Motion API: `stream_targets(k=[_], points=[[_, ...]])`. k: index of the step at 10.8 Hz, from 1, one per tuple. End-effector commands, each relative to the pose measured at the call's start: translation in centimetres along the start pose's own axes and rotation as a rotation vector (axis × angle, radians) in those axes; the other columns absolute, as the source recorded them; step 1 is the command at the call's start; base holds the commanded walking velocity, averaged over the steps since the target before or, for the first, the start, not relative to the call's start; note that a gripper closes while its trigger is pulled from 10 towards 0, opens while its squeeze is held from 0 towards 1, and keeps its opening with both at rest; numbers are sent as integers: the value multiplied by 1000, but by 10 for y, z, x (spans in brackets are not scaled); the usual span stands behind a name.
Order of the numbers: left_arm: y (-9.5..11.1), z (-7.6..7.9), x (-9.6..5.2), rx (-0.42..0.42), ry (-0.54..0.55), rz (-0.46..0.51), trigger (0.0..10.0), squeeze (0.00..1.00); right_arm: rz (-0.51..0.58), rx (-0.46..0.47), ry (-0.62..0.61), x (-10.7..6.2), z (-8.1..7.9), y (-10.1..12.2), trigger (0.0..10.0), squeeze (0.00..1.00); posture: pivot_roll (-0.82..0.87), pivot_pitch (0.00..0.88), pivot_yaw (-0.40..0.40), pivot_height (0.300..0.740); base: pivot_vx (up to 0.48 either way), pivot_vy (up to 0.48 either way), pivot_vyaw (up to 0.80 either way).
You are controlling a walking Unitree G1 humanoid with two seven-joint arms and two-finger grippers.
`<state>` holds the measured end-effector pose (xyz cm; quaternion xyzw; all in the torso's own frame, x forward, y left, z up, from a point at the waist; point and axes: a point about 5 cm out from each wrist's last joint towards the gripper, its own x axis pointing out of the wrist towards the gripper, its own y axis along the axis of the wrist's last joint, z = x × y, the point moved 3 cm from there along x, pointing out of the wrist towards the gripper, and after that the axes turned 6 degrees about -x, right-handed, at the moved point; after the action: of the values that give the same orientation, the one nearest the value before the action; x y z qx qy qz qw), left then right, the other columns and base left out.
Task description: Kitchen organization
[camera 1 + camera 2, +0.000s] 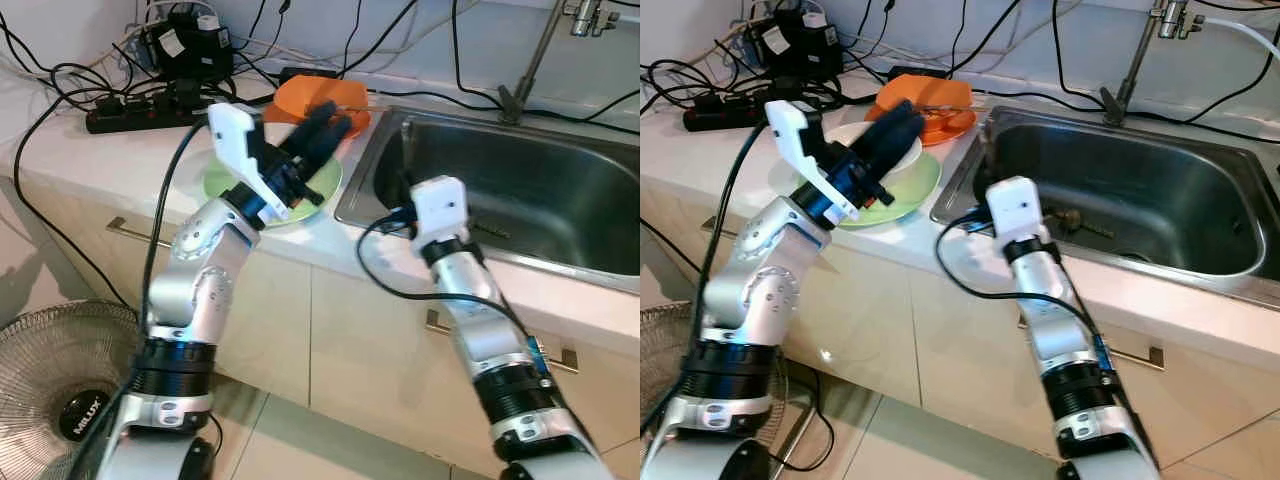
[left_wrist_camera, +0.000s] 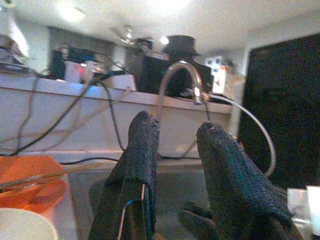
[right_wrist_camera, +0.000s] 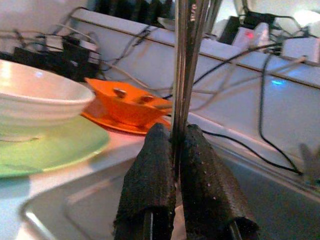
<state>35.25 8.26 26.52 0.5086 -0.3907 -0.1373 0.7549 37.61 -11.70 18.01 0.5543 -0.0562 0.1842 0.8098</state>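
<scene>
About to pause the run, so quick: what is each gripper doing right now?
Left gripper: open, empty, above the green plate.
Right gripper: shut on thin metal utensils at the sink.

My two eyes look forward and down on the sink from above the counter — same scene, slightly offset. My left wrist camera faces the tap over the sink; my right sits low at its edge — sharing the orange bowl.

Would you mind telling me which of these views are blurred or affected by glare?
Left wrist view: soft and hazy, ceiling lights blown out above the left gripper. Right wrist view: white bowl and background blurred, right gripper fairly sharp. Both eye views: mostly sharp, sink gleaming.
</scene>
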Motion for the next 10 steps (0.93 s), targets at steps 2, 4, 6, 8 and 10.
stream_targets(k=[2,4,6,8,10], points=[[-6,-11,-1,129,94,-23,10000,0,-29,-8,-70,6,19,-4,0,0,195,23,14,740,0,0,0],[-55,5,-8,257,11,-212,10000,0,-83,-18,-116,11,33,-12,10000,0,194,20,13,740,0,0,0],[-87,20,-13,175,-11,-283,10000,0,-112,-18,-151,18,46,-15,10000,0,190,19,10,740,0,0,0],[-108,30,-16,112,-8,-316,10000,0,-208,-12,-180,25,56,-30,10000,0,193,23,2,740,0,0,0],[-123,28,-25,90,35,-353,10000,0,-274,26,-164,25,54,-42,10000,0,199,12,-7,740,0,0,0]])
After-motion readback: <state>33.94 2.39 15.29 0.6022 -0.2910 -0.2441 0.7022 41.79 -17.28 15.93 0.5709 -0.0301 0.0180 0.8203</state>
